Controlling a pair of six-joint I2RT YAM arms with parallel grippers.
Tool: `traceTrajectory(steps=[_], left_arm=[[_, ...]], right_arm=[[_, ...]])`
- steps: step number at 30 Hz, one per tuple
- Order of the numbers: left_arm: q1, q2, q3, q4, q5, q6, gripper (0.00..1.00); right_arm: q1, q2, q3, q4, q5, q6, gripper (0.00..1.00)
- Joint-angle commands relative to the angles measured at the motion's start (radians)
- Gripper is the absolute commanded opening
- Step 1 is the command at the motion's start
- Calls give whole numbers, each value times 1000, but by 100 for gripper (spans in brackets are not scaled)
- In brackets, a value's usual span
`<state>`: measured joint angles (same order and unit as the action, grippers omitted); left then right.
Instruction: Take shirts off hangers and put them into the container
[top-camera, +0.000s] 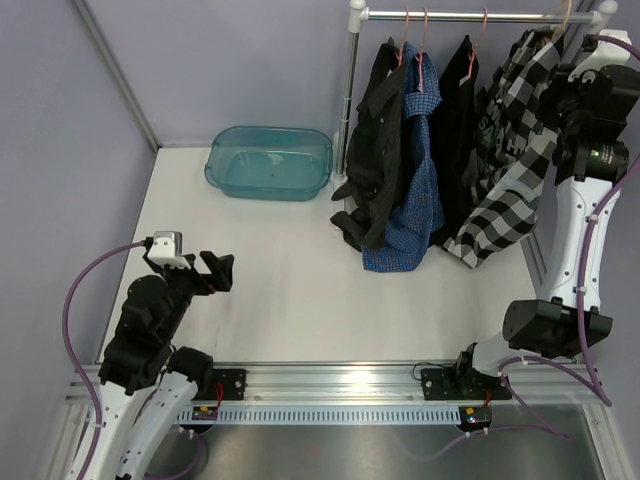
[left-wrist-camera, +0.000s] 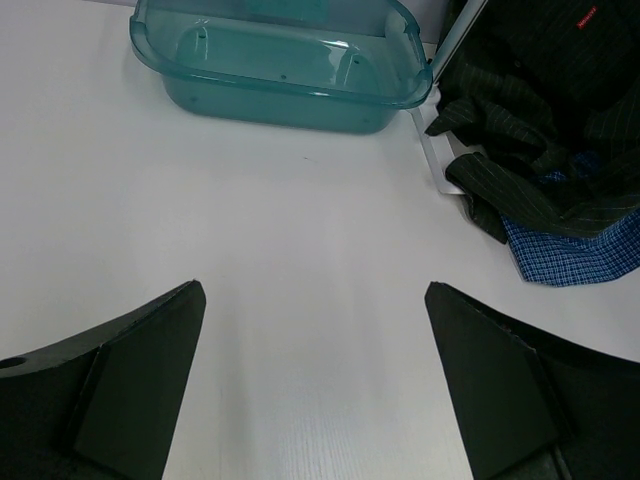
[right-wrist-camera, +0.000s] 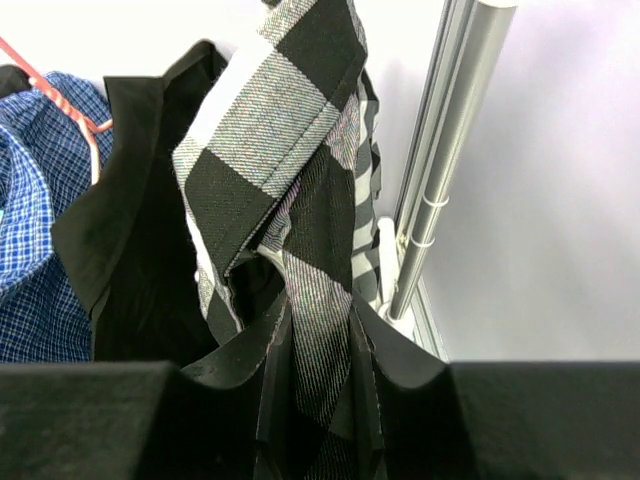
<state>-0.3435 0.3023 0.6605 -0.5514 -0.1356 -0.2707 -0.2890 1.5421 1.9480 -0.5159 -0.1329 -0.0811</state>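
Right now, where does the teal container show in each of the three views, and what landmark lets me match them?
Top external: teal container in the upper part, left of centre.
Left wrist: teal container along the top edge, left of centre.
Right wrist: not in it.
Shared landmark: the blue fine-check shirt, which shows in all three views.

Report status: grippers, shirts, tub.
Right gripper shut on black-and-white check shirt, hanging from rail. Left gripper open, well above table. Teal tub empty. Other shirts hang between it and tub.
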Motion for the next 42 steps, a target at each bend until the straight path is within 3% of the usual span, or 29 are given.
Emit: traceTrajectory(steps=[1, 10, 16, 21, 30, 36, 42], left_arm=[[-5, -9, -1, 33, -19, -7, 99], [-5, -6, 1, 28, -25, -7, 99], [-5, -9, 1, 28, -32, -7, 99], [-5, -9, 1, 30, -32, -7, 99], [-5, -2, -1, 31, -45, -4, 99], [-5, 1, -2, 36, -50, -2, 99], [-5, 9, -1, 36, -65, -1, 99]], right_arm=[[1, -137, -72, 165, 33, 17, 0], [1, -224, -147, 183, 27, 20, 0], [1, -361, -320, 215, 45, 145, 0], [1, -512, -415, 130, 61, 280, 0], [1, -727, -327, -30, 35, 325, 0], [1, -761, -150, -76, -158, 333, 0], [1, -702, 0, 25, -548, 512, 0]])
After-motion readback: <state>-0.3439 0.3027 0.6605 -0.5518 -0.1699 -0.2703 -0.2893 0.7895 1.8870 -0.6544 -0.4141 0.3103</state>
